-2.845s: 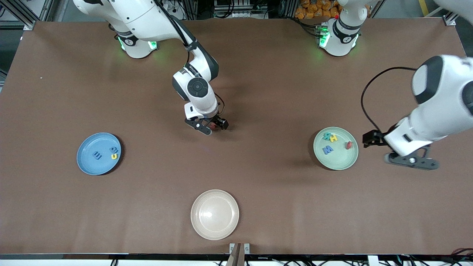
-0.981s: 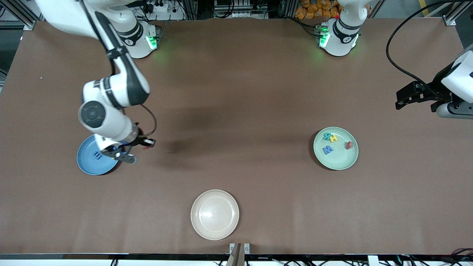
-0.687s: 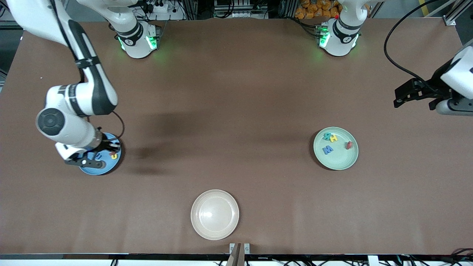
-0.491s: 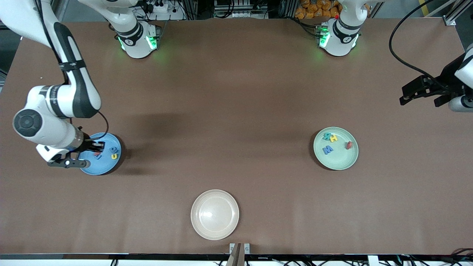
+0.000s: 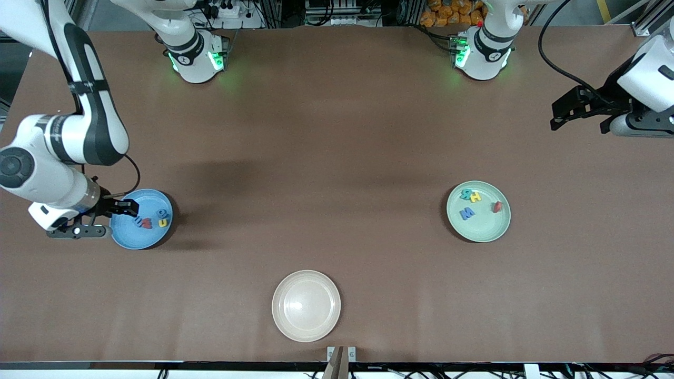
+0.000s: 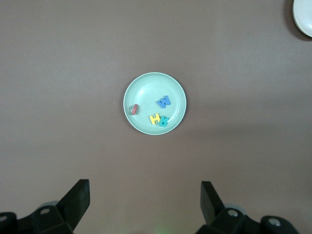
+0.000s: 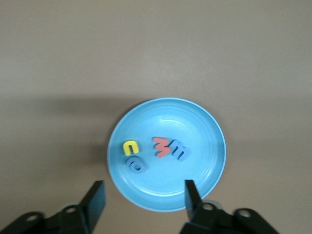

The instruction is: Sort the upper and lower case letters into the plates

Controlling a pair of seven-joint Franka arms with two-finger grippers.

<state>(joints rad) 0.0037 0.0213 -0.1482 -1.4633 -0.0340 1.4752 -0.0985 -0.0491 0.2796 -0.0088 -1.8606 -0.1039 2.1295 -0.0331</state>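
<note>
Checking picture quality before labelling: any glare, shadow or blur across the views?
Front view: a glare spot on the cream plate, soft arm shadows on the table. Right wrist view: a dark shadow band beside the blue plate, letters slightly soft. Left wrist view: evenly lit, green plate sharp.

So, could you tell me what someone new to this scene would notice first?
Bright little letters stand out: four in the blue plate toward the right arm's end of the table, four in the mint green plate toward the left arm's end. The right gripper hangs open at the blue plate's edge. A bare cream plate sits nearest the front camera.
</note>
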